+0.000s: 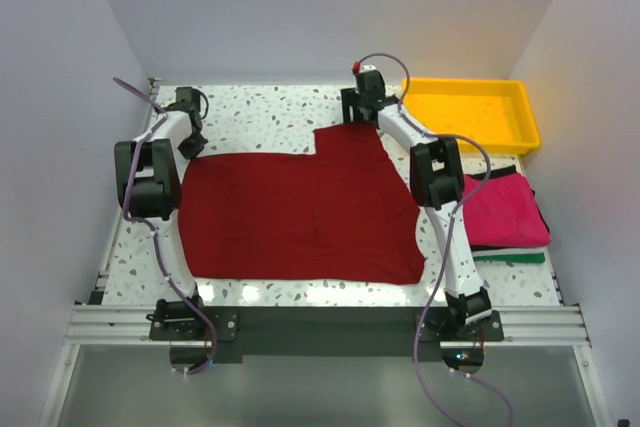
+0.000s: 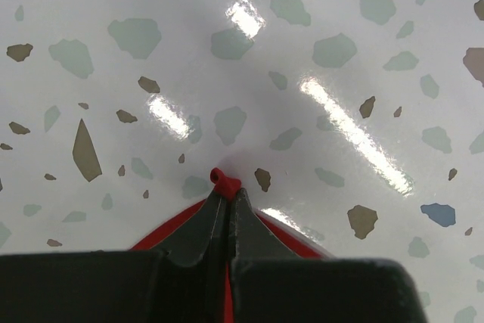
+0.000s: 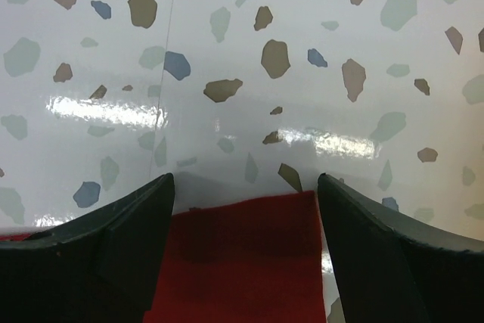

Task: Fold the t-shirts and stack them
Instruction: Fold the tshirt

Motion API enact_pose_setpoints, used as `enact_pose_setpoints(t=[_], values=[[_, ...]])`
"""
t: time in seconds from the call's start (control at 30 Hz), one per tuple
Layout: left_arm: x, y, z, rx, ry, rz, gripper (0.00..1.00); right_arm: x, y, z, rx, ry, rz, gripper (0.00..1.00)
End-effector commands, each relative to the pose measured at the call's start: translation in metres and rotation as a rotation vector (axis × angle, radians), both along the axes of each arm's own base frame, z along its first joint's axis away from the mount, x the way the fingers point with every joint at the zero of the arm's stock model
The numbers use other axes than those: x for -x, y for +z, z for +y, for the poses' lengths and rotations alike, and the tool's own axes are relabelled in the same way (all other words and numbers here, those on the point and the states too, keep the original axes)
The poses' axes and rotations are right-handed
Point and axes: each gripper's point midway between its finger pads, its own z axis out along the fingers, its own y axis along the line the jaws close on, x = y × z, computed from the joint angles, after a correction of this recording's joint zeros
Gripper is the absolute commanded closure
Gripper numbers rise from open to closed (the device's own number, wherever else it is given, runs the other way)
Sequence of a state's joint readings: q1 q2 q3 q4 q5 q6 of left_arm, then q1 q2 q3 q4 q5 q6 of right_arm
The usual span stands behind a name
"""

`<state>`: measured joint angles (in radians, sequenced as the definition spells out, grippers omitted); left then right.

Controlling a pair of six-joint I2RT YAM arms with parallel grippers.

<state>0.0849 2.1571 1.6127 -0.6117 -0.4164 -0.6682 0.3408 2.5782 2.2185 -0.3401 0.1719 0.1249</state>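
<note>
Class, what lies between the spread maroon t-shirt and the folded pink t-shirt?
The right arm stretches between the maroon t-shirt and the pink t-shirt, above a bare strip of table; the top external view shows this.

No text, label, brand, number or sign is showing legibly anywhere: not on the maroon t-shirt [image 1: 300,212], the folded pink t-shirt [image 1: 505,209], the yellow tray [image 1: 465,83] or the speckled table [image 1: 260,112].

High fixed view looking down from behind, wrist views close over the table [image 1: 270,107], all sharing the maroon t-shirt [image 1: 300,207]
</note>
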Motion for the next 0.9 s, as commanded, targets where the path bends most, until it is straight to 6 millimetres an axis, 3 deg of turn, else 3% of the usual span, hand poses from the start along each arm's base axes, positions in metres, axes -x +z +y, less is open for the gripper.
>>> enact_pose_setpoints(t=[0.0, 0.17, 0.43, 0.53, 0.6, 0.83, 0.87], values=[[0.010, 0.005, 0.002, 0.002, -0.010, 0.020, 1.00, 0.019, 0.001, -0.019, 0.050, -0.046, 0.058, 0.20], [0.010, 0.006, 0.002, 0.000, -0.013, 0.017, 1.00, 0.025, 0.012, -0.033, 0.092, -0.102, 0.060, 0.18], [0.009, 0.007, 0.000, 0.008, -0.020, 0.006, 1.00, 0.038, -0.004, -0.024, 0.025, -0.093, 0.115, 0.27], [0.009, 0.007, 0.000, 0.009, -0.022, 0.005, 1.00, 0.039, -0.009, -0.022, -0.033, -0.114, 0.135, 0.40], [0.009, 0.006, -0.001, 0.009, -0.023, 0.007, 1.00, 0.038, -0.009, -0.021, -0.045, -0.112, 0.126, 0.58], [0.008, 0.011, 0.000, 0.006, -0.029, -0.007, 1.00, 0.026, 0.007, -0.021, -0.023, -0.088, 0.063, 0.87], [0.007, 0.013, 0.000, 0.007, -0.032, -0.014, 1.00, 0.024, 0.013, -0.021, -0.026, -0.076, 0.051, 1.00]])
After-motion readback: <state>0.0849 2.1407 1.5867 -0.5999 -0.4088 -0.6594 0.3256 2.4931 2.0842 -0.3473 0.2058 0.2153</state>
